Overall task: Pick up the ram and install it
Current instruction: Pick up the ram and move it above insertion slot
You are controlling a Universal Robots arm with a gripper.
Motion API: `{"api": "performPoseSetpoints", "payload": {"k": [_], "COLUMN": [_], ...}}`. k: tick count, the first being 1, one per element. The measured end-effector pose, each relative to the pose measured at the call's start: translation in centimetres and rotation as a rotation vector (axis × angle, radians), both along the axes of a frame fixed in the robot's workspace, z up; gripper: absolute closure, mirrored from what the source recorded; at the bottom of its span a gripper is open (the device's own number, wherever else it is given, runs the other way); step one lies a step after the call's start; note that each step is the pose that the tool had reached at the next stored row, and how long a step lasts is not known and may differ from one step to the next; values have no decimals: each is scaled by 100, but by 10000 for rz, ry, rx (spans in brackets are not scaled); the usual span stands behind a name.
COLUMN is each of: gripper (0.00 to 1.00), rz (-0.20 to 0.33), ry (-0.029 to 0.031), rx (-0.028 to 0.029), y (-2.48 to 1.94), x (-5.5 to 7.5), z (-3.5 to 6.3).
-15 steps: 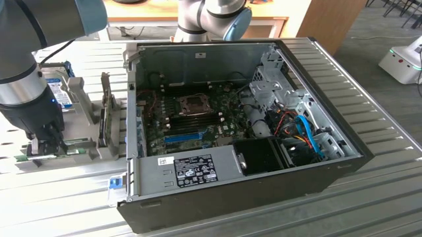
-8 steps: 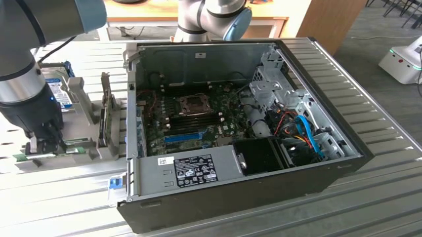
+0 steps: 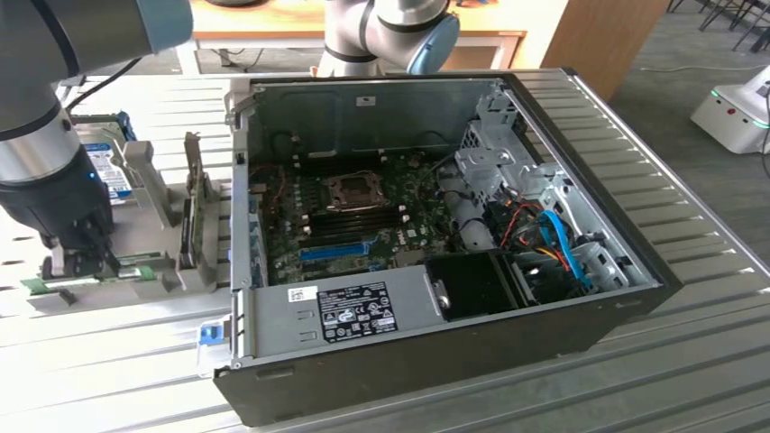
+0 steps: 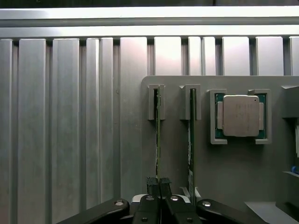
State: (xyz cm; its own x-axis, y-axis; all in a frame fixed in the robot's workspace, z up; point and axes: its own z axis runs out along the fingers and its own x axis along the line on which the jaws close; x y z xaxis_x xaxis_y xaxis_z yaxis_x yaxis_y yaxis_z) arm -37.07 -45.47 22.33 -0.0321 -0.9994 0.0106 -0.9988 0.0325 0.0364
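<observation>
An open computer case (image 3: pixel 361 99) was set on a ribbed metal table (image 3: pixel 673 361). At its side toward the exterior view's left, a processor (image 4: pixel 240 115) and hard drive (image 3: pixel 111 176) were held in a grey holder (image 3: pixel 142 180).

The pincer (image 4: pixel 159 183) covers one end of the ram (image 4: pixel 158 126).

The counter (image 4: pixel 70 130) is silver-grey metal, ribbed in long parallel stripes. On the plain grey holder (image 4: pixel 224 172), the ram (image 4: pixel 158 126) shows dark green and the processor (image 4: pixel 240 115) dull silver edged in green (the gripper (image 4: pixel 159 182) over the holder is black); beside the holder, the computer case (image 3: pixel 481 361) is black outside
</observation>
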Motion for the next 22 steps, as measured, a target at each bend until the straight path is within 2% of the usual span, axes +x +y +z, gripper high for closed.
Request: {"api": "performPoseSetpoints", "payload": {"k": [22], "gripper": [88], "rz": [0], "ry": [1], "rx": [-1], "y": [0], "x": [0], "z": [233]}}
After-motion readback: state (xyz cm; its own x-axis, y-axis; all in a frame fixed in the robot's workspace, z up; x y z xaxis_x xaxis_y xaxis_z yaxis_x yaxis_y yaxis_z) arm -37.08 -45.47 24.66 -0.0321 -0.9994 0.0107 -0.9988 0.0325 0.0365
